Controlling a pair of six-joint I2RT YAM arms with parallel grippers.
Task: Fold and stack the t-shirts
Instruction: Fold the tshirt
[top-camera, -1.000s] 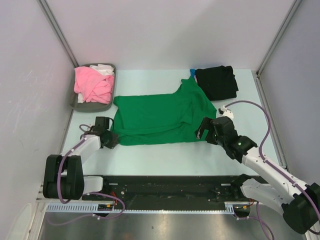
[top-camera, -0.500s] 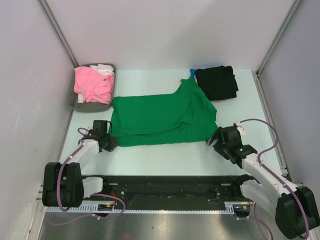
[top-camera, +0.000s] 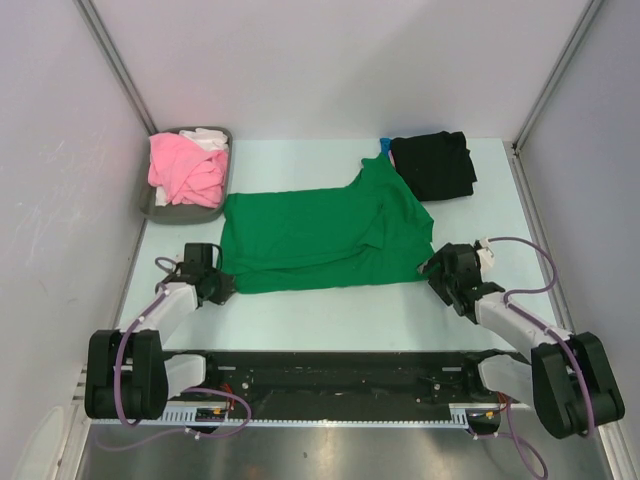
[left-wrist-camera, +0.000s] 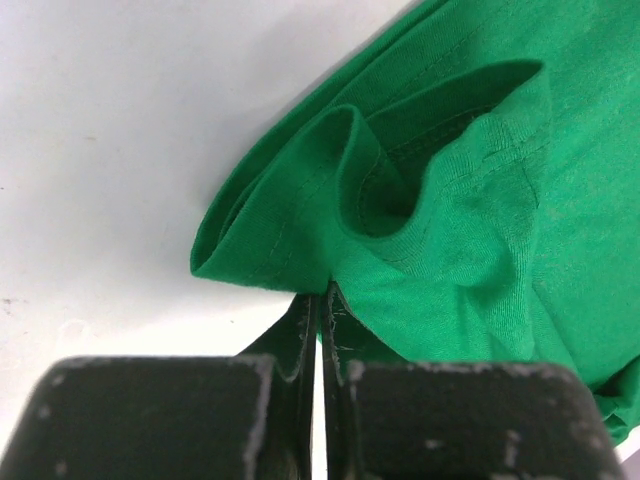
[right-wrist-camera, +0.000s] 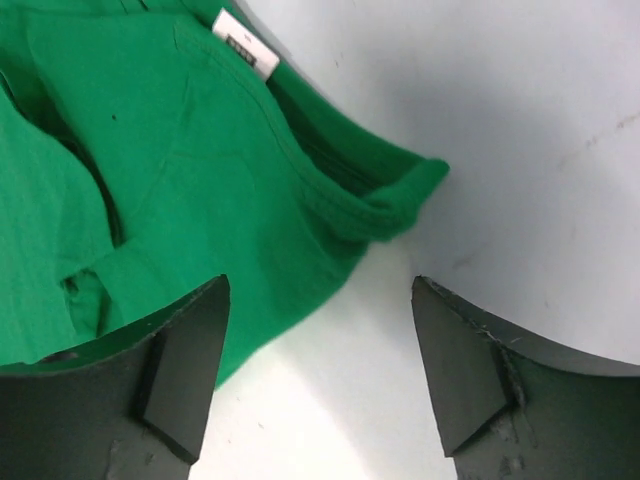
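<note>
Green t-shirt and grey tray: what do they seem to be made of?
The green t-shirt looks like soft, matte knit cloth, probably cotton: it has stitched hems and limp folds. The grey tray looks rigid, with a smooth, dull rim. It is probably plastic, but too small in view to be sure.

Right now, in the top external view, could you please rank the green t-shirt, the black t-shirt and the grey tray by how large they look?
1. green t-shirt, spread out, clearly largest
2. grey tray, somewhat larger than the next
3. black t-shirt, folded compact
</note>
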